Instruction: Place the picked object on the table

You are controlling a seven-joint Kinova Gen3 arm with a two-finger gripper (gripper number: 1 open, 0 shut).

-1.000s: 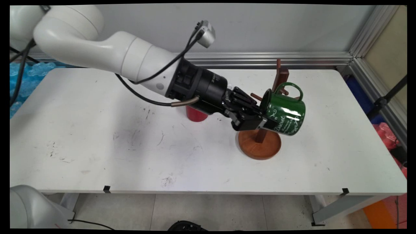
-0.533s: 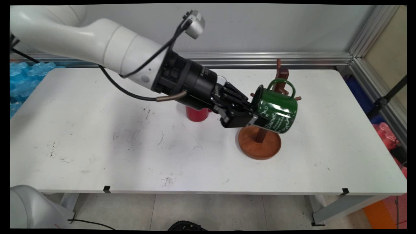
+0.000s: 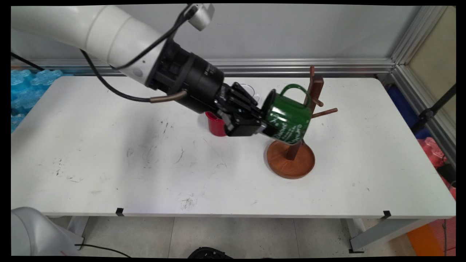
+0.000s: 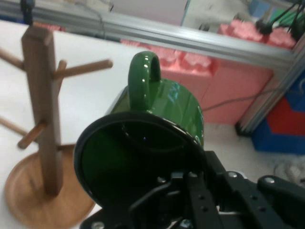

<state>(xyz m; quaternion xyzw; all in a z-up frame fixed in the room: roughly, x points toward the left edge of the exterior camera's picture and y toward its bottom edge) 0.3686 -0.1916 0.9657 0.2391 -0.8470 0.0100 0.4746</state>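
Since a second earlier, shifted left and up together with the mug, away from the table's right edge, so that the mug came off the front of the rack and onto its left side. Gripper (image 3: 261, 127) clenched on the rim of the green mug (image 3: 289, 118), one finger seemingly inside the mouth and one outside the wall, as seen in the hand view (image 4: 190, 191). Mug (image 4: 157, 138) held in the air on its side, mouth toward the gripper, base pointing right and slightly down, handle (image 3: 295, 91) uppermost. Long axis running roughly along the gripper's own line, out toward the wooden mug rack (image 3: 311, 109). Handle loop close beside the rack's upright post and left of it; touching or not, cannot tell. Pegs (image 3: 324, 112) sticking out to the right of the post, past the mug. Round wooden base (image 3: 290, 162) of the rack on the white table (image 3: 109, 163), right of centre, below the mug. Red cup (image 3: 215, 125) standing on the table behind the gripper, partly hidden by it, toward the far edge.
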